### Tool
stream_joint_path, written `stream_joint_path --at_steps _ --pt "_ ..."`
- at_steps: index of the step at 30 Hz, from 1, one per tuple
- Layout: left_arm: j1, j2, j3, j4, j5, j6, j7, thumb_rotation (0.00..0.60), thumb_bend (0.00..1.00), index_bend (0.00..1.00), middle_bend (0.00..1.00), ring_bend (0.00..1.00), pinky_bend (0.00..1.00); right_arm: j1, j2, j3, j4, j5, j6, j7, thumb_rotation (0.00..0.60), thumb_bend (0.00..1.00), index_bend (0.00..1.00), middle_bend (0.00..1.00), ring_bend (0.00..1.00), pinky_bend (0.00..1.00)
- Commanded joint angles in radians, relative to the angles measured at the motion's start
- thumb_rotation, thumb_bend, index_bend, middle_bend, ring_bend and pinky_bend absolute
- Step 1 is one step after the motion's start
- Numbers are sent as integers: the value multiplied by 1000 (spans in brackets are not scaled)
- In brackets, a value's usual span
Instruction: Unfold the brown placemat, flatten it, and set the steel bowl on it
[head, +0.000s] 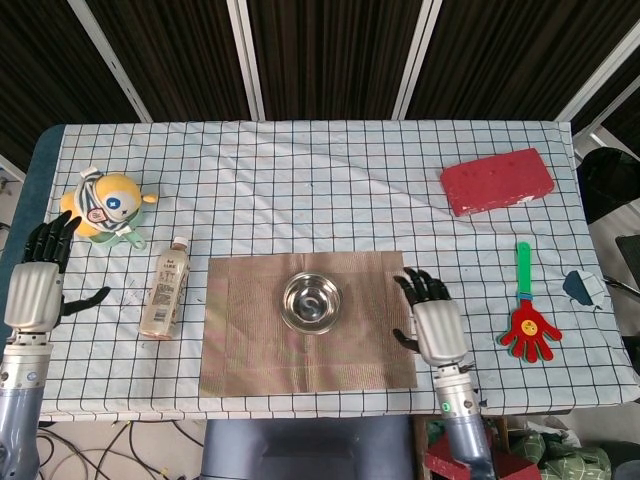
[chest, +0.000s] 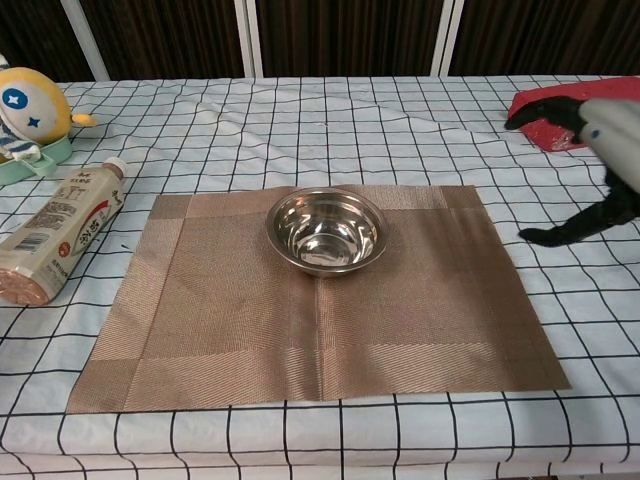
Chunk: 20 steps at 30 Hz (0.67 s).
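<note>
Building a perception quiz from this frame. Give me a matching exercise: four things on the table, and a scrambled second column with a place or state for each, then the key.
Column one:
1. steel bowl
2. bottle
3. red brick
4. right hand

Column two:
A. far right part of the table
B. lying on its side, left of the brown placemat
C. upright on the placemat
D. open, holding nothing, over the placemat's right edge

Pairs: 1-C, 2-B, 3-A, 4-D
</note>
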Motion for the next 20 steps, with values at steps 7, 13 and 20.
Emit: stream_joint_path --at_steps 7,13,20 --pt "18 19 7 -32 -20 12 96 600 46 0 0 15 27 -106 257 -4 33 -1 59 123 600 49 77 64 83 198" --pt "28 24 19 -40 -22 17 164 600 19 0 0 0 0 -136 320 -6 75 -7 62 189 600 25 11 2 31 188" --pt "24 18 15 -34 -56 1 243 600 13 0 0 0 0 -157 323 -15 131 7 32 246 600 0 0 0 0 186"
